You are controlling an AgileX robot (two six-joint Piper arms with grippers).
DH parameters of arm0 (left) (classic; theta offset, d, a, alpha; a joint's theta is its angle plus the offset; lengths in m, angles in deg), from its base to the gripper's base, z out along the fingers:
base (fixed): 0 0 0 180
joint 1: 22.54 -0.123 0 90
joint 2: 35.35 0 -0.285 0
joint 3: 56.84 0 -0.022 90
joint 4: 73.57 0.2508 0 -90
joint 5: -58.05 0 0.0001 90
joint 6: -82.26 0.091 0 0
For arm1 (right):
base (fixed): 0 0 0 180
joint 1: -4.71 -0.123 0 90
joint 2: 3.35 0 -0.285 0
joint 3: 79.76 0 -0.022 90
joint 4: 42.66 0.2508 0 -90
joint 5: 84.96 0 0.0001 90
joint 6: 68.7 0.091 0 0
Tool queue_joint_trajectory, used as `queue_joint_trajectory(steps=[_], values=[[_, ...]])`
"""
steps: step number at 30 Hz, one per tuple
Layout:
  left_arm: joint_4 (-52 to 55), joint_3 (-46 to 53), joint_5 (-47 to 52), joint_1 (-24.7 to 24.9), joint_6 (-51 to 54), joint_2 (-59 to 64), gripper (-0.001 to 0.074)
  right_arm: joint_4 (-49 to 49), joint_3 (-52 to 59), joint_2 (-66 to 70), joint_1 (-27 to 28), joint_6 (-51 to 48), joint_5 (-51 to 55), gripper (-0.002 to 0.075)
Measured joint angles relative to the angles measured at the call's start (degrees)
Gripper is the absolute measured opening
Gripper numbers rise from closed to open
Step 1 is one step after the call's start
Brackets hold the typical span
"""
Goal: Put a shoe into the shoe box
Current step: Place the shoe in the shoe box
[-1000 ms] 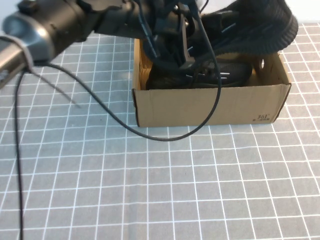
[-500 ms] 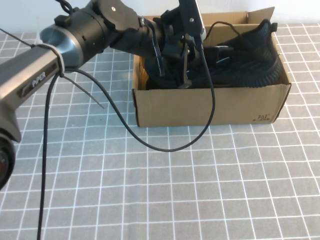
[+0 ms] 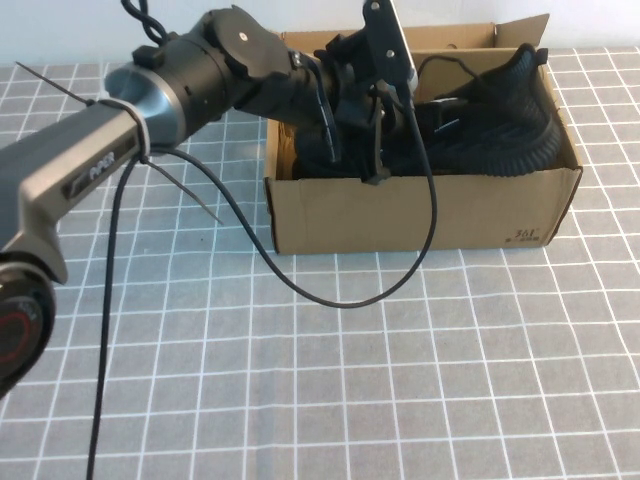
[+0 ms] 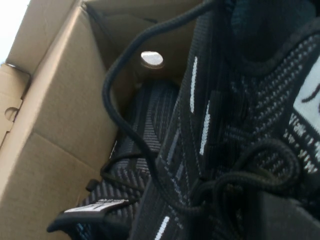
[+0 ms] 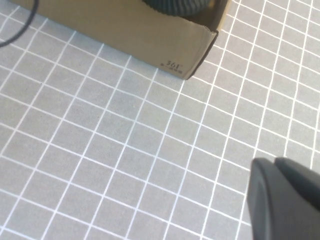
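The brown cardboard shoe box stands at the far middle of the table, flaps upright. The shoe, a black knit sneaker with white dashes, lies inside it, heel toward the right end. My left gripper reaches into the box's left half and is shut on the shoe near its laces. In the left wrist view the shoe fills the right half of the frame, with the second black sneaker under it on the box floor. My right gripper is shut and empty above the mat, near the box's front right corner.
The left arm's black cable loops down in front of the box onto the grey gridded mat. A round hole pierces the box's end wall. Small black print marks the front right corner.
The shoe was held high above the box a second ago; my left gripper has lowered it into the box, and it now rests over the second sneaker.
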Motion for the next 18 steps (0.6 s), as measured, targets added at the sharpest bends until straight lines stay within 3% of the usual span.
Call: queue_joint_trajectory(steps=[8, 18], values=[[-1.1, -0.2, -5.3, 1.1, -0.1, 1.3, 0.0021, 0.1, 0.0, 0.0, 0.0, 0.0, -0.5, -0.0016], [0.5, -0.2, -4.7, 1.2, -0.1, 1.9, 0.0021, 0.1, 0.0, 0.0, 0.0, 0.0, -0.5, -0.0016]])
